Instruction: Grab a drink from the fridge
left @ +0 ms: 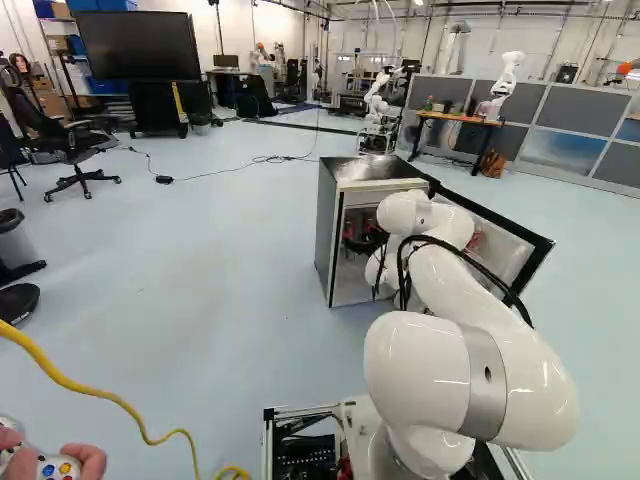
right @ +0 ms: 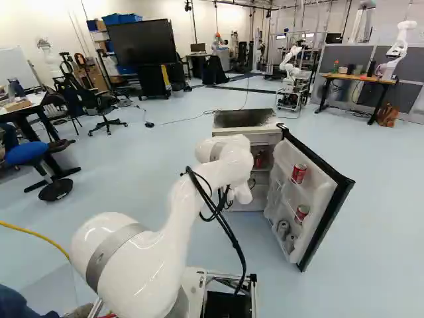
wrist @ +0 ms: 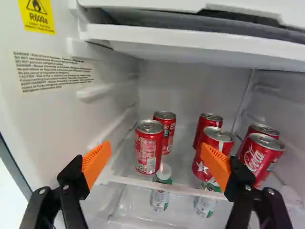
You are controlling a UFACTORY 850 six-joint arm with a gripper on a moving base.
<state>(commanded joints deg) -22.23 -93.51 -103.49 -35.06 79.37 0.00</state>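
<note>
Red cans are right ahead of my gripper (left: 365,240), and I'm looking into the fridge (left: 325,235) between its jaws. They stand wide apart, orange pads (wrist: 96,163) facing each other across a broad gap, with nothing held. Ahead of that gap, nearer the finger by the side wall (wrist: 57,112), one red can (wrist: 148,147) stands upright on the shelf (wrist: 143,182). Just behind it, slightly towards the other finger, there's a second can (wrist: 165,131).

Over by that other finger, a larger-looking can (wrist: 206,164) sits partly hidden behind the orange pad, with another can (wrist: 207,125) behind it. Beyond the outer side of the same finger there's one more pair: a front can (wrist: 262,157) and a rear can (wrist: 261,130). Below the shelf, a white-capped bottle (wrist: 160,196) shows through the gap, and a second bottle (wrist: 206,206) shows near the far finger. Outside, the fridge door (right: 318,199) hangs open beside my arm (right: 165,242), drinks on its racks.
</note>
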